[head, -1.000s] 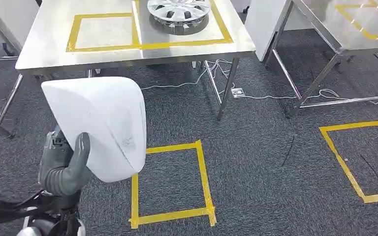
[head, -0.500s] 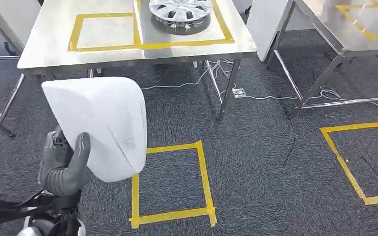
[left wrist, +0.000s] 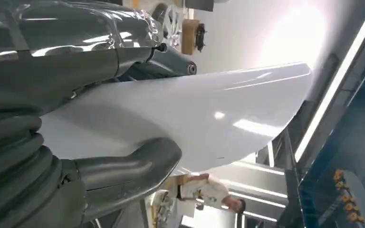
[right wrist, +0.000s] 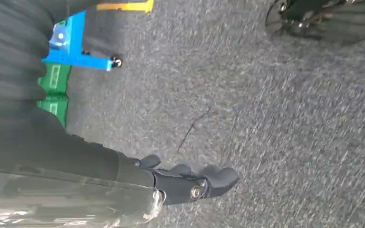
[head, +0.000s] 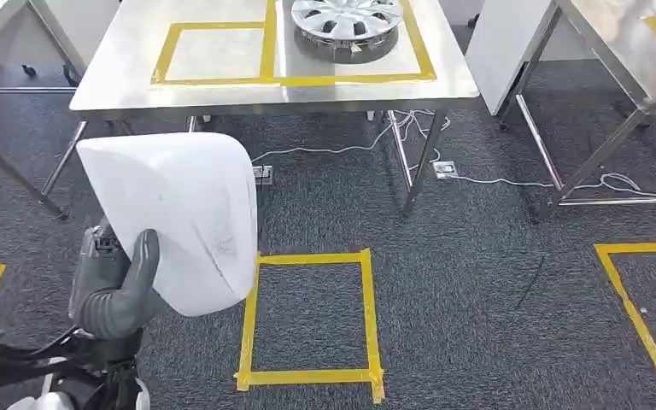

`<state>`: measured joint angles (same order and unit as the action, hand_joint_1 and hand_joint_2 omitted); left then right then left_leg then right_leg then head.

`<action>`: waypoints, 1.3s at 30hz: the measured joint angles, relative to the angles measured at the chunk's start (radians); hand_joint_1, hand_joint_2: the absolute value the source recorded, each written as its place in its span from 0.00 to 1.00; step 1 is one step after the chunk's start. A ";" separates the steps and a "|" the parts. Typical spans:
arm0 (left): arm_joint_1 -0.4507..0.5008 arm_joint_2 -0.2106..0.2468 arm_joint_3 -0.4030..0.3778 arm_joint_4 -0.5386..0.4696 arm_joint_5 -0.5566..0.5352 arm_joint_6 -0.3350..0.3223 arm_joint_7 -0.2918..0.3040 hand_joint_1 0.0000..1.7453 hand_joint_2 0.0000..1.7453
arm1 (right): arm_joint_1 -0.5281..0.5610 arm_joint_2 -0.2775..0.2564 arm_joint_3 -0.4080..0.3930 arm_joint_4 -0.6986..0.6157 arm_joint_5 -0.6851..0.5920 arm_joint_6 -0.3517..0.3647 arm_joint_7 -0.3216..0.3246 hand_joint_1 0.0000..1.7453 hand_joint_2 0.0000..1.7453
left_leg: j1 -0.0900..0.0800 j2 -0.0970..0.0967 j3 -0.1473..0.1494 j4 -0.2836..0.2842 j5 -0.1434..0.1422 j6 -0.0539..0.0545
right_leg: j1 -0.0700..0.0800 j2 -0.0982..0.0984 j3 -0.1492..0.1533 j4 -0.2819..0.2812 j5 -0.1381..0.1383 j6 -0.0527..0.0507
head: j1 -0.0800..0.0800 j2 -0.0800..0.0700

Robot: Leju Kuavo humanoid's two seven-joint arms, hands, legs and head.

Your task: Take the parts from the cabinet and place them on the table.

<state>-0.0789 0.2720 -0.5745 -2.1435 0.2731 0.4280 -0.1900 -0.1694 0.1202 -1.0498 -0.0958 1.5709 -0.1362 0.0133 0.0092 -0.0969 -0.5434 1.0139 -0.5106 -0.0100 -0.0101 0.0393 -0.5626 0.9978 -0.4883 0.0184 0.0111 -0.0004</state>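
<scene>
Item 1, left hand (head: 115, 295): grey, thick-thumbed, low at the left of the head view. The thumb presses the face of the panel and the dark fingers lie behind it, so the hand grips the panel along its lower edge.

Item 2, large white curved plastic body panel (head: 175, 218): the task's part, held upright in the air above the carpet, short of the table and touching nothing but the hand. The left wrist view shows its glossy underside (left wrist: 185, 114) arching away from the thumb.

Item 3, stainless steel table with yellow tape squares (head: 120, 73): ahead and above the panel in the head view. Its left taped square (head: 213, 53) is bare; the right 1 holds a silver wheel cover (head: 346, 17).

Item 4, yellow tape rectangle on the grey carpet (head: 307, 316): just right of the panel, before the table.

Item 5, right hand (right wrist: 190, 183): hanging over the carpet, fingers curled loosely, holding nothing.

Handling note: the step in hand looks like carrying the panel to the table. It would go best kept high enough to pass the near table edge, lowered flat into the bare left square, well apart from the wheel cover.

Room: open carpet lies ahead; table legs, floor cables and a 2nd steel table (head: 623, 51) at the right bound the approach.
</scene>
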 joint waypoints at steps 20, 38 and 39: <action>0.000 0.000 -0.002 0.000 0.012 0.015 0.032 1.00 1.00 | -0.002 0.000 0.000 0.000 -0.007 -0.013 0.000 0.00 1.00 | -0.002 0.049 0.020 -0.018 -0.016 0.005 | -0.002 0.025 0.011 0.004 -0.003 -0.010 | -0.011 0.000; -0.001 0.000 -0.001 0.000 0.014 0.016 0.044 1.00 1.00 | -0.001 0.000 0.000 0.000 0.000 -0.014 -0.005 0.00 1.00 | -0.002 0.050 0.019 -0.018 -0.018 0.008 | -0.002 0.025 0.012 0.000 -0.002 -0.010 | -0.011 0.000; -0.001 0.000 -0.002 0.000 0.014 0.016 0.044 1.00 1.00 | -0.001 0.000 0.000 0.000 0.000 -0.014 -0.005 0.00 1.00 | -0.002 0.050 0.019 -0.018 -0.018 0.008 | -0.002 0.025 0.012 0.000 -0.002 -0.010 | -0.011 0.000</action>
<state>-0.0797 0.2720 -0.5760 -2.1431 0.2869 0.4444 -0.1457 -0.1705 0.1205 -1.0498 -0.0957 1.5709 -0.1499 0.0080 0.0069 -0.0473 -0.5240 0.9963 -0.5287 -0.0016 -0.0123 0.0646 -0.5502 0.9977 -0.4906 0.0087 -0.0004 -0.0004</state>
